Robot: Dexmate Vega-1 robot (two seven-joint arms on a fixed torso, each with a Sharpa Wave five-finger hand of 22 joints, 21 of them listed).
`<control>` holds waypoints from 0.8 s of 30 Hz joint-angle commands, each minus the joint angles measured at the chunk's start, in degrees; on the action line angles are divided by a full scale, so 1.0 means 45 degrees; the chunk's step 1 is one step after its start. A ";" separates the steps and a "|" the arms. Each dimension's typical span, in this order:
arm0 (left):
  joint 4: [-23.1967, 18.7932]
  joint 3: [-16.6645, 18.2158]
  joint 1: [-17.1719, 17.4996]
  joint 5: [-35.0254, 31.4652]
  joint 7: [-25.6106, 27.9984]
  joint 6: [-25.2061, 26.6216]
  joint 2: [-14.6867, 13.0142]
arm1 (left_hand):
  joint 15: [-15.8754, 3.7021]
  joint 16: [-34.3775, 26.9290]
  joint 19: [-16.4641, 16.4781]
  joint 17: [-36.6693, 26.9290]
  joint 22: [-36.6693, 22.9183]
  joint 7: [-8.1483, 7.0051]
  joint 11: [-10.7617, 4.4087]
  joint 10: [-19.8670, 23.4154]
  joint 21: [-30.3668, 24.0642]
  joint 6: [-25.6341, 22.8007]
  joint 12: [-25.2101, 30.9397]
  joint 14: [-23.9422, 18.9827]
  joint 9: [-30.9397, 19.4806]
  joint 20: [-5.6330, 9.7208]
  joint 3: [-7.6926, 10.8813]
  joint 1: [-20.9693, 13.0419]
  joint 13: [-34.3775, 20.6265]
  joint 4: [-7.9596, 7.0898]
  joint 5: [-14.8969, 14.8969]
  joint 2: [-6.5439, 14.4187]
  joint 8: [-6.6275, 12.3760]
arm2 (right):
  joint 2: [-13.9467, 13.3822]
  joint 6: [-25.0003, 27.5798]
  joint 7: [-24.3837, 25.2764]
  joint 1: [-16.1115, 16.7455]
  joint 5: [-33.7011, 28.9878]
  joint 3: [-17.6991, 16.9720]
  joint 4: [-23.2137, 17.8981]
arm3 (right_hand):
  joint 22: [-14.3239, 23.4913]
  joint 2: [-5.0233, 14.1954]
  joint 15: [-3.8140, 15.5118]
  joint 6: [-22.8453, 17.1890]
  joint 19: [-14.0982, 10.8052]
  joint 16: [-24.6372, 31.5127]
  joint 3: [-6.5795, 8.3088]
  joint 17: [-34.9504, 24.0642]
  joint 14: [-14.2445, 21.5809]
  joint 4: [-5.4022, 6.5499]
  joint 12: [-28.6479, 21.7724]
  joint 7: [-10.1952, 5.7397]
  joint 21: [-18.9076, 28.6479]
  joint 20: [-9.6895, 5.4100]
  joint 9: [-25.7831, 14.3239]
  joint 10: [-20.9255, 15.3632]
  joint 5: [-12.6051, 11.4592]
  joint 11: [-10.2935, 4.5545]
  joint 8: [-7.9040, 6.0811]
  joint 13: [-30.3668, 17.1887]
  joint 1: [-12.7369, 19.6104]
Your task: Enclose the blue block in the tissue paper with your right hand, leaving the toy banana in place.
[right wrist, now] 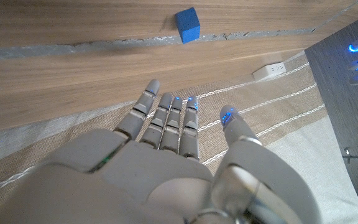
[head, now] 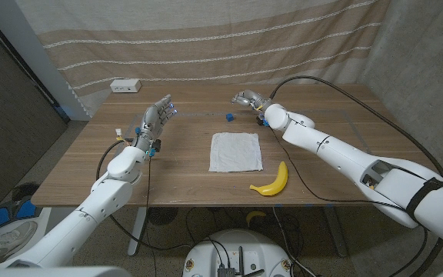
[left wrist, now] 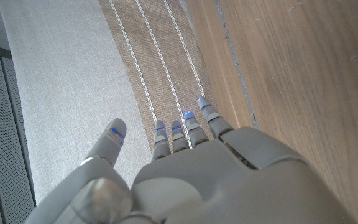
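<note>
The right hand [head: 246, 98] hovers over the far part of the surface [head: 183, 181] with fingers partly open and nothing in it, the blue block [head: 228, 117] lying apart, just beside it toward the middle. Nearer the robot lies the white tissue paper [head: 235, 151], flat and apart from the block, with the toy banana [head: 272, 181] by its near right corner. The left hand [head: 155, 120] is raised, fingers apart, empty.
</note>
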State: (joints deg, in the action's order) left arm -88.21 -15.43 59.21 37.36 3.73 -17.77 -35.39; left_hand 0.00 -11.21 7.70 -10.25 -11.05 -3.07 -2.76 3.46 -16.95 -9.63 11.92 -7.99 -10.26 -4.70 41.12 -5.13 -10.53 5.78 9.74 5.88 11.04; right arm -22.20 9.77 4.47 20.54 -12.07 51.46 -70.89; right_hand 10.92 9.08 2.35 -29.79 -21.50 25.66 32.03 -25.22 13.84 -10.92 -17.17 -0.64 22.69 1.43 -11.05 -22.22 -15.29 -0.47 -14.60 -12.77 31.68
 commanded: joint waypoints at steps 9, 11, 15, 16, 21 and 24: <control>0.0229 0.0056 -0.0114 0.0177 -0.0213 0.0050 -0.0036 | 0.0006 0.0040 0.0040 -0.0053 -0.0059 -0.0030 -0.0030 0.0075 0.0001 -0.0154 -0.0062 -0.0161 -0.0036 -0.0079 0.0098 0.0192 -0.0029 0.0034 0.0045 0.0496 -0.0011 | 0.0842 0.0583 0.0596 -0.0640 -0.1436 0.1098 0.1308 | 0.0009 -0.0250 0.0957 -0.0146 -0.0215 -0.0063 0.0193 0.0081 0.0103 -0.0120 0.0123 -0.0228 0.0131 -0.0134 -0.0062 -0.0004 -0.0113 -0.0417 0.0079 -0.0012 0.1076; 0.0272 0.0050 -0.0142 0.0197 -0.0262 0.0042 -0.0030 | -0.0001 0.0041 0.0039 -0.0053 -0.0059 -0.0028 -0.0026 0.0077 0.0003 -0.0155 -0.0061 -0.0163 -0.0036 -0.0081 0.0098 0.0196 -0.0029 0.0036 0.0045 0.0492 -0.0012 | 0.0912 0.0677 0.0638 -0.0709 -0.1584 0.1216 0.1430 | 0.0007 -0.0314 0.0969 -0.0137 -0.0223 -0.0078 0.0196 0.0096 0.0079 -0.0115 0.0150 -0.0250 0.0136 -0.0131 -0.0062 0.0014 -0.0107 -0.0441 0.0095 -0.0008 0.1244; 0.0327 0.0026 -0.0207 0.0217 -0.0293 0.0088 -0.0016 | -0.0002 0.0041 0.0041 -0.0056 -0.0059 -0.0034 -0.0004 0.0080 0.0005 -0.0157 -0.0062 -0.0165 -0.0037 -0.0090 0.0096 0.0211 -0.0029 0.0032 0.0045 0.0488 -0.0015 | 0.1076 0.0747 0.0793 -0.0829 -0.1847 0.1442 0.1764 | 0.0000 -0.0458 0.1036 -0.0173 -0.0257 -0.0095 0.0221 0.0133 0.0084 -0.0145 0.0195 -0.0321 0.0150 -0.0171 -0.0060 0.0027 -0.0096 -0.0533 0.0101 -0.0001 0.1633; 0.0341 0.0021 -0.0224 0.0224 -0.0299 0.0097 -0.0010 | -0.0007 0.0041 0.0042 -0.0057 -0.0059 -0.0033 0.0016 0.0082 0.0006 -0.0152 -0.0062 -0.0166 -0.0037 -0.0088 0.0098 0.0217 -0.0029 0.0028 0.0045 0.0490 -0.0018 | 0.1115 0.0741 0.0834 -0.0852 -0.1893 0.1486 0.1852 | -0.0004 -0.0552 0.1030 -0.0191 -0.0276 -0.0110 0.0233 0.0157 0.0079 -0.0165 0.0214 -0.0337 0.0156 -0.0187 -0.0058 0.0021 -0.0085 -0.0574 0.0100 0.0004 0.1845; 0.0424 -0.0015 -0.0314 0.0229 -0.0367 0.0132 -0.0006 | 0.0009 0.0046 0.0039 -0.0058 -0.0060 -0.0033 0.0004 0.0068 0.0012 -0.0157 -0.0069 -0.0165 -0.0037 -0.0098 0.0101 0.0232 -0.0029 0.0029 0.0047 0.0484 -0.0021 | 0.1251 0.0694 0.0812 -0.0977 -0.2023 0.1685 0.2201 | -0.0016 -0.0906 0.1150 -0.0267 -0.0364 -0.0134 0.0239 0.0232 0.0121 -0.0163 0.0283 -0.0448 0.0187 -0.0257 -0.0054 -0.0011 0.0005 -0.0677 0.0095 0.0020 0.2642; 0.0488 -0.0051 -0.0367 0.0193 -0.0448 0.0112 -0.0025 | 0.0008 0.0046 0.0043 -0.0060 -0.0060 -0.0036 -0.0001 0.0056 0.0012 -0.0160 -0.0075 -0.0171 -0.0037 -0.0099 0.0103 0.0244 -0.0029 0.0023 0.0047 0.0485 -0.0023 | 0.1344 0.0729 0.0762 -0.1074 -0.2129 0.1830 0.2426 | -0.0017 -0.0987 0.1180 -0.0290 -0.0391 -0.0128 0.0227 0.0245 0.0146 -0.0147 0.0307 -0.0475 0.0198 -0.0277 -0.0054 -0.0007 0.0037 -0.0704 0.0094 0.0022 0.2855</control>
State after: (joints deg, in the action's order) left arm -86.77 -15.27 58.30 38.21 2.48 -17.50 -35.48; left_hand 0.00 -10.87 7.70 -10.25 -11.05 -3.38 -2.76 3.46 -16.95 -9.94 11.65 -7.99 -10.26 -4.70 41.12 -4.68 -10.53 5.78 9.74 5.87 11.04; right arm -17.94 12.68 7.68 17.25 -19.58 57.15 -63.85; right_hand 10.65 4.99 2.35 -31.10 -22.62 25.21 32.82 -24.17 13.84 -11.71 -15.88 -2.39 23.32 0.30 -11.05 -22.19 -15.29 -3.12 -14.14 -12.51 42.87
